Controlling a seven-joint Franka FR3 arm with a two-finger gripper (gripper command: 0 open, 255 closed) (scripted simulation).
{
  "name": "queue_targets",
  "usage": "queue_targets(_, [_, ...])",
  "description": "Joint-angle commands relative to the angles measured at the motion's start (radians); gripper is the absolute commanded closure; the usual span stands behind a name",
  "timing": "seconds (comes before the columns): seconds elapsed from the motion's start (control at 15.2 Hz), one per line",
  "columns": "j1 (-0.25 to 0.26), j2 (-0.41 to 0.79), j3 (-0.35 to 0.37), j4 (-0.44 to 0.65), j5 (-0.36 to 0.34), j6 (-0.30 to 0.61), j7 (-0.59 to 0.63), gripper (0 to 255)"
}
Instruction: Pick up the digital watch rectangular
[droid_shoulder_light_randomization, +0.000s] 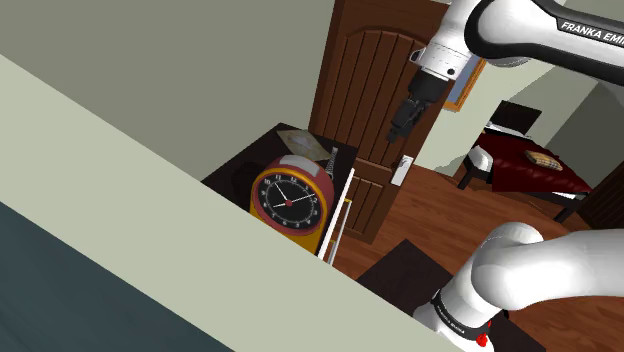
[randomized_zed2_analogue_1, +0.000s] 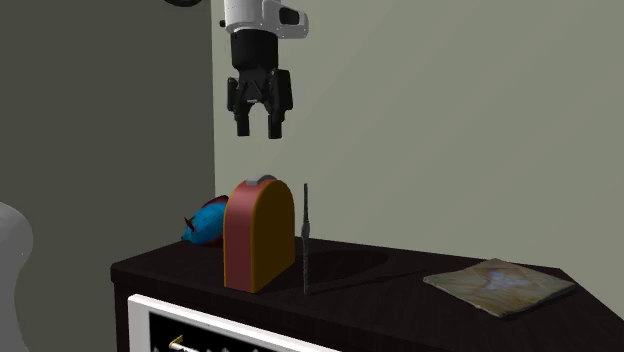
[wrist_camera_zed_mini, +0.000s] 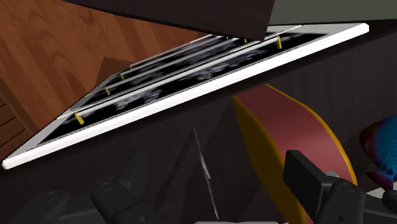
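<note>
- Although it shows nearly edge-on, the digital watch (randomized_zed2_analogue_1: 305, 238) can be made out as a thin dark slab standing upright on the dark table (randomized_zed2_analogue_1: 400, 292), just beside the clock on the second exterior view's right.
- In the wrist view the digital watch (wrist_camera_zed_mini: 203, 164) is a narrow grey sliver on the table, seen between the two fingers and far below them.
- The clock (randomized_zed2_analogue_1: 258, 235) is an arched block, red with a yellow rim. In the shoulder view its black dial (droid_shoulder_light_randomization: 289, 200) carries white numerals and hands.
- A blue rounded thing (randomized_zed2_analogue_1: 208, 222) lies behind the clock, towards the wall; what it is I cannot tell.
- A flat pale, mottled pad (randomized_zed2_analogue_1: 500, 285) lies on the table well apart from the watch, towards the second exterior view's right.
- Under the table's front edge runs a white-framed dark panel (wrist_camera_zed_mini: 191, 89) with small yellow marks.
- The fingers (randomized_zed2_analogue_1: 243, 120) hang high above the clock, pointing down, spread apart with nothing between them and touching nothing.
- In the shoulder view the fingers (droid_shoulder_light_randomization: 398, 128) show in front of a brown panelled door (droid_shoulder_light_randomization: 365, 90).
</note>
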Motion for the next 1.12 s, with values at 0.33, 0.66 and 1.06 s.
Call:
queue_targets(0.33, [-0.123, 0.02, 0.244, -0.074, -0.008, 0.237, 0.465, 0])
queue_targets(0.66, [-0.317, 0.144, 0.51, -0.023, -0.109, 0.385, 0.964, 0])
queue_targets(1.06, [-0.459, 0.24, 0.673, 0.014, -0.21, 0.445, 1.259, 0])
